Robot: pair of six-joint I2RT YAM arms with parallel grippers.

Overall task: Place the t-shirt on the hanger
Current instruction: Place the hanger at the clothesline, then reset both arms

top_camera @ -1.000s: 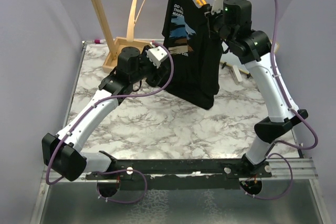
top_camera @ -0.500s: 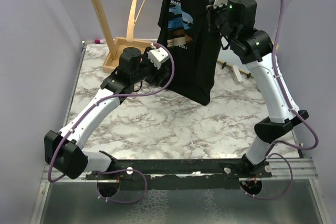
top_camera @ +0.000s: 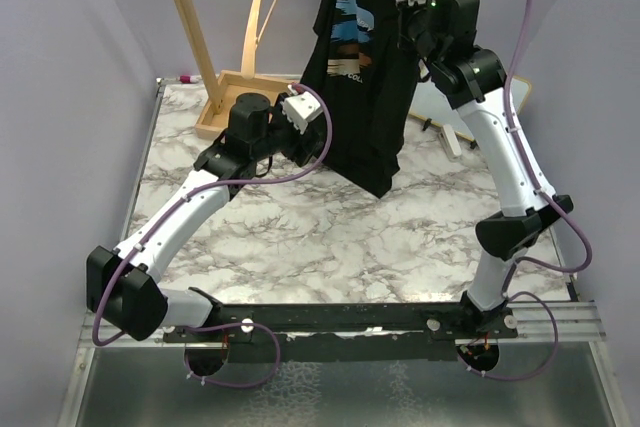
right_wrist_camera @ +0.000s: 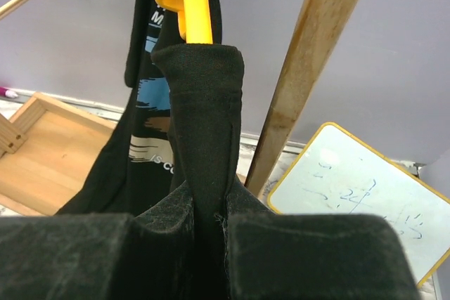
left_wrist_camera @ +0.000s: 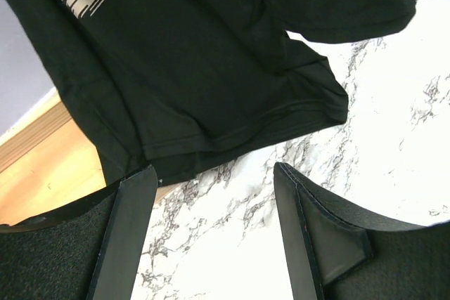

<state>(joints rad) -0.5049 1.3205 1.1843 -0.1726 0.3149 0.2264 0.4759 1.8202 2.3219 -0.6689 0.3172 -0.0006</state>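
My right pincer [right_wrist_camera: 209, 217] is clenched on a fold of the t-shirt [top_camera: 355, 87], held high at the far side with the cloth draped over the yellow hanger [right_wrist_camera: 190, 5]. I judge the shoulder needs seating next, with my released left pincer [left_wrist_camera: 211, 177], near the hem, holding nothing. Marbled surface [top_camera: 300, 237] below, lilac walls [top_camera: 70, 67], wooden stand [top_camera: 190, 17] far left

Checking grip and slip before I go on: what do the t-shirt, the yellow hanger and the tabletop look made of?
The t-shirt looks like soft matte knit cloth: it drapes, folds and shows a stitched hem. The hanger seems moulded plastic, smooth, uniformly yellow-orange. The table looks like marble or marble-print laminate; veining alone cannot settle it.
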